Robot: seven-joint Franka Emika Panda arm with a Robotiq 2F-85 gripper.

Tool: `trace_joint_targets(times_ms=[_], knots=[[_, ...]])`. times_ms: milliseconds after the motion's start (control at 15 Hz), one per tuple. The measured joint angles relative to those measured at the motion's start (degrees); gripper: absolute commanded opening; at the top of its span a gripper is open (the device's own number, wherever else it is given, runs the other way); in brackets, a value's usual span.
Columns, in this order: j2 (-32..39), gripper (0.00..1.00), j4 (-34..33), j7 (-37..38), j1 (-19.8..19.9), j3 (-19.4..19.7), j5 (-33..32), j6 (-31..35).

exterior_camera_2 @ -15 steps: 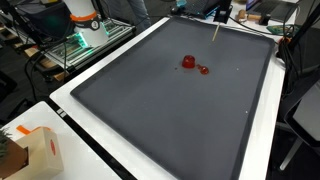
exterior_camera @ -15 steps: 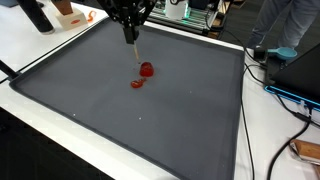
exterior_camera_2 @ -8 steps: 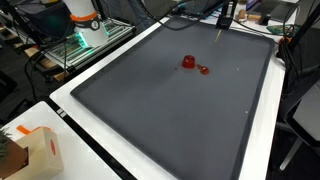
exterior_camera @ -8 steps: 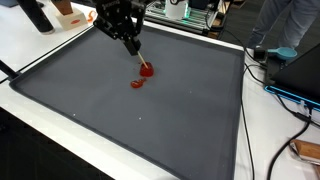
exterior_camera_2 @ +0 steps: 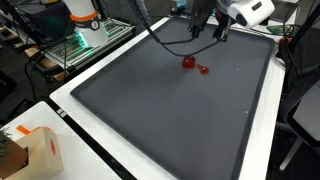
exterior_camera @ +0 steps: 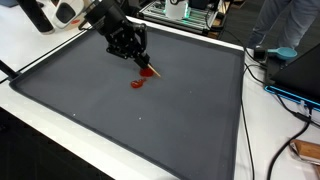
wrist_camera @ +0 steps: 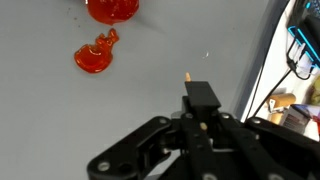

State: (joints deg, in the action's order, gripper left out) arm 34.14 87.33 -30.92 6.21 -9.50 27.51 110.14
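My gripper (exterior_camera: 138, 52) hangs low over the far part of a grey mat (exterior_camera: 180, 125) and is shut on a thin wooden stick (exterior_camera: 152, 70) that slants down towards the mat. Its tip is in the air, away from a red lump, mostly hidden there. A flat red smear (exterior_camera: 137, 84) lies just in front. In the wrist view the stick (wrist_camera: 187, 76) pokes out past the closed jaws of the gripper (wrist_camera: 200, 108); the red lump (wrist_camera: 112, 9) and the smear (wrist_camera: 94, 56) lie up and left of it. In an exterior view the gripper (exterior_camera_2: 208, 24) is above the lump (exterior_camera_2: 187, 62) and the smear (exterior_camera_2: 204, 69).
The mat (exterior_camera_2: 170, 120) has a raised black border on a white table. A cardboard box (exterior_camera_2: 35, 150) stands at a near corner. Cables (exterior_camera: 290, 95) run beside the mat's edge, and a person (exterior_camera: 290, 25) stands behind. Equipment racks (exterior_camera_2: 80, 40) line the far side.
The arm has swung down and over the mat, coming into full view. The stick has gone from upright to slanted, its tip still in the air, away from the red lump. The red things have not moved.
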Motion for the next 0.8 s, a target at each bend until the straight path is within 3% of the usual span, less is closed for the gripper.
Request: trace_joint_targets(times_ms=[800], knots=[[6.7,0.03,-3.1,-0.4,1.8,-1.1,5.0,-1.6]])
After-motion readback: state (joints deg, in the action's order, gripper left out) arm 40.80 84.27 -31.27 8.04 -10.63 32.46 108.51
